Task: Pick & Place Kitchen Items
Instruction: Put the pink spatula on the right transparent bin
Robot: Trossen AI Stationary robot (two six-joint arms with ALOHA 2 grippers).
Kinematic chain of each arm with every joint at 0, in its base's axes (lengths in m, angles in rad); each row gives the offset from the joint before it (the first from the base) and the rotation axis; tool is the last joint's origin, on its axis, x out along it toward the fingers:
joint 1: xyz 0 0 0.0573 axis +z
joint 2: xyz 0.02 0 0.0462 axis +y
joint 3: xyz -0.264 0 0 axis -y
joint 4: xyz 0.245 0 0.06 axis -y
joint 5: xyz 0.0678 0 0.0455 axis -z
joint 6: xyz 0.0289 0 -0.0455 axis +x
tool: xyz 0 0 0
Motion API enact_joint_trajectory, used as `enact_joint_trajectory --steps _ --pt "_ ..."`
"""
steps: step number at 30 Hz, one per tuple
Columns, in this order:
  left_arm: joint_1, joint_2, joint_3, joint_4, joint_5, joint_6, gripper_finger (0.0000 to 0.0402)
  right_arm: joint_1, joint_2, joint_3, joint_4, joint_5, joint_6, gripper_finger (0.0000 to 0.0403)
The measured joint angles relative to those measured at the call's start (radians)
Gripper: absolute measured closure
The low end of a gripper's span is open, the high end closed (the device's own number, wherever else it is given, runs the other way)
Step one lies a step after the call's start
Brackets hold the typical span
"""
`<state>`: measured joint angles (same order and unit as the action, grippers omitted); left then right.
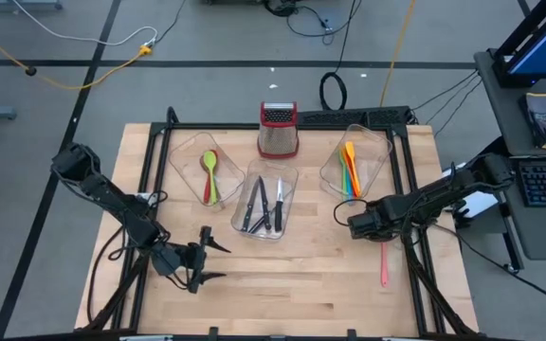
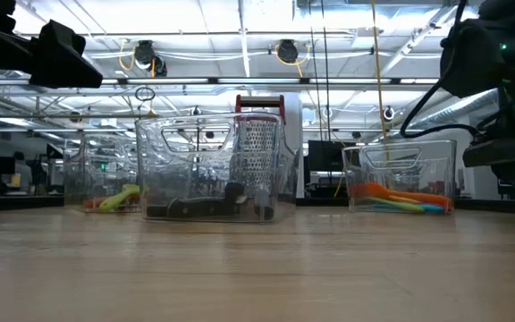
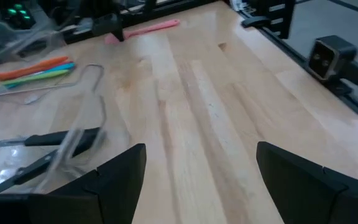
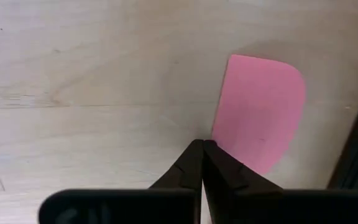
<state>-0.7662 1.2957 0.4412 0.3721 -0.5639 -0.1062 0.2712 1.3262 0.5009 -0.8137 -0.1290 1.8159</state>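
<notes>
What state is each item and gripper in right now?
Right gripper: shut, above the pink spatula.
Pink spatula: flat on table, outside tubs.
Left gripper: open, empty.
Knives: in middle tub.
Grater: upright.

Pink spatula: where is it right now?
In the high view the pink spatula lies flat on the bare table near its right edge, in front of the tub of bright utensils, with the shut right gripper over its blade end.

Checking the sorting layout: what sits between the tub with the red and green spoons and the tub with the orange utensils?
In the high view, the knife tub lies between the spoon tub and the orange-utensil tub, slightly nearer the arms; the grater stands behind that gap.
</notes>
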Motion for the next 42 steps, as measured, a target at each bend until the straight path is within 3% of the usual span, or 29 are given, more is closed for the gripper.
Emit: enact_joint_trajectory --steps 7,12,27,35,42 --pt "-0.002 0.0 0.0 0.0 -0.014 -0.012 0.0094 0.054 -0.018 0.065 -0.12 0.049 0.025 0.0401" --pt "-0.002 0.0 0.001 0.019 -0.015 -0.005 0.0094 0.071 -0.051 0.079 -0.094 -0.004 0.02 0.04" --pt "-0.003 0.0 0.001 0.022 -0.015 -0.004 0.0094 0.09 -0.084 0.076 0.068 -0.093 0.08 0.0303" --pt "-0.003 0.0 0.001 0.021 -0.015 -0.004 0.0094 0.094 -0.096 0.079 0.115 -0.208 0.122 0.0314" --pt "-0.003 0.0 0.001 0.016 -0.015 -0.002 0.0094 0.138 -0.164 0.128 0.037 -0.179 0.195 0.0332"
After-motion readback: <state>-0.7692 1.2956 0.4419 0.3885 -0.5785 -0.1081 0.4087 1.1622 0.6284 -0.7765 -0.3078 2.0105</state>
